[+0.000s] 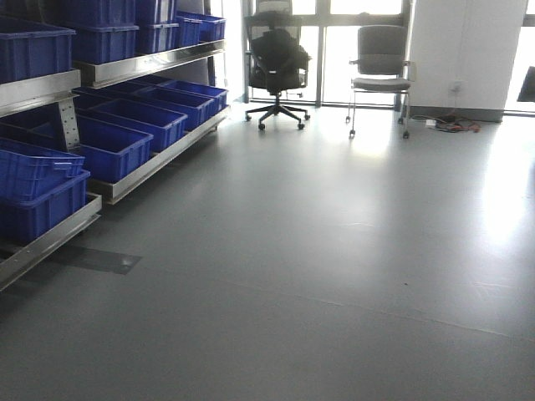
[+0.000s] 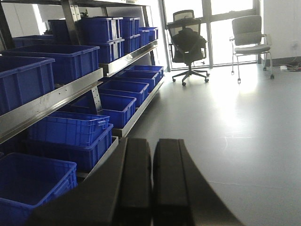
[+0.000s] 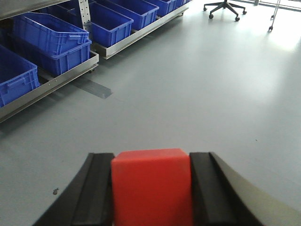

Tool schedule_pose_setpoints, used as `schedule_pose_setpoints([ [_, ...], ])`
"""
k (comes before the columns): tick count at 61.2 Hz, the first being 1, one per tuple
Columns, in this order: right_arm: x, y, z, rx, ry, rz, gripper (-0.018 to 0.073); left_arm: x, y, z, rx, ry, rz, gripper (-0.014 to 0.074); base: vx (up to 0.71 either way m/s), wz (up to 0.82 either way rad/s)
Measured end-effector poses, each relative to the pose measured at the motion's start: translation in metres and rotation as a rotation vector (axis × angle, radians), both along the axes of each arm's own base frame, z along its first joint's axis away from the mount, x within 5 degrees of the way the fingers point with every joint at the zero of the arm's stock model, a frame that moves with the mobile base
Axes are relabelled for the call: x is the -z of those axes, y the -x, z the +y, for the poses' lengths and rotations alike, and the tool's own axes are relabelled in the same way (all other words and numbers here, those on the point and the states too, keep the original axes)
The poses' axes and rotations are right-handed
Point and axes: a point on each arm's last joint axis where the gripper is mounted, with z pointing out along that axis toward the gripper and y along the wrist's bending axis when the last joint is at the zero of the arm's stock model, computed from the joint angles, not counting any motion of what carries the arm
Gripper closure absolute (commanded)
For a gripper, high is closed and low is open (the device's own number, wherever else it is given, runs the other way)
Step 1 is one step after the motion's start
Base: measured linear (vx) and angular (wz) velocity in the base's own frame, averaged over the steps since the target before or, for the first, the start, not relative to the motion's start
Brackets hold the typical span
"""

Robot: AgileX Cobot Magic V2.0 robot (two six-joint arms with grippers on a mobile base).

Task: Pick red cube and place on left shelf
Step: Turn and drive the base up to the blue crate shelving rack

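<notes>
Right wrist view.
Item 1: right claw (image 3: 151, 188), clenched on the cube (image 3: 151, 181). The cube is red and square-faced with its top face level. It sits between two black fingers (image 3: 99, 188), one pressed to each side. It is carried above the floor (image 3: 197, 84), well apart from the shelf (image 3: 56, 80).
Item 2: floor, grey and glossy. A dark speck (image 3: 55, 191) lies near the left finger. A dark rectangular patch (image 3: 91, 88) lies just beside the shelf's bottom rail.
Item 3: shelf, metal, along the floor's left edge and running toward the far left corner. Its bottom tier carries blue bins (image 3: 49, 35), some stacked in twos.

Left wrist view.
Item 4: left claw (image 2: 151, 183), clenched shut, its black fingers side by side with only a thin seam between them. Beyond it the shelf shows two tiers with bins on both, the upper row stacked at the far end.

Exterior front-facing view.
Item 5: office chair (image 1: 277, 58), black, on castors, at the far end of the shelf before the windows.
Item 6: chair (image 1: 380, 58), grey, metal-legged, to the right of the office chair.
Item 7: cables (image 1: 451, 125), on the floor at the foot of the far wall, right of the grey chair.
</notes>
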Motion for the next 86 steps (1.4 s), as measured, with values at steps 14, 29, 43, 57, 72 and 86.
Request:
schedule_pose_setpoints([
  [14, 0.0, 0.0, 0.0, 0.0, 0.0, 0.0, 0.0501, 0.0, 0.0, 0.0, 0.0, 0.0, 0.0, 0.0491, 0.51, 0.22],
  [29, 0.0, 0.0, 0.0, 0.0, 0.0, 0.0, 0.0501, 0.0, 0.0, 0.0, 0.0, 0.0, 0.0, 0.0491, 0.49, 0.23],
  [43, 0.0, 0.0, 0.0, 0.0, 0.0, 0.0, 0.0501, 0.0, 0.0, 0.0, 0.0, 0.0, 0.0, 0.0491, 0.48, 0.3],
  [57, 0.0, 0.0, 0.0, 0.0, 0.0, 0.0, 0.0501, 0.0, 0.0, 0.0, 0.0, 0.0, 0.0, 0.0491, 0.43, 0.34],
  [72, 0.0, 0.0, 0.0, 0.0, 0.0, 0.0, 0.0501, 0.0, 0.0, 0.0, 0.0, 0.0, 0.0, 0.0491, 0.39, 0.35],
  [86, 0.0, 0.0, 0.0, 0.0, 0.0, 0.0, 0.0501, 0.0, 0.0, 0.0, 0.0, 0.0, 0.0, 0.0491, 0.36, 0.39],
])
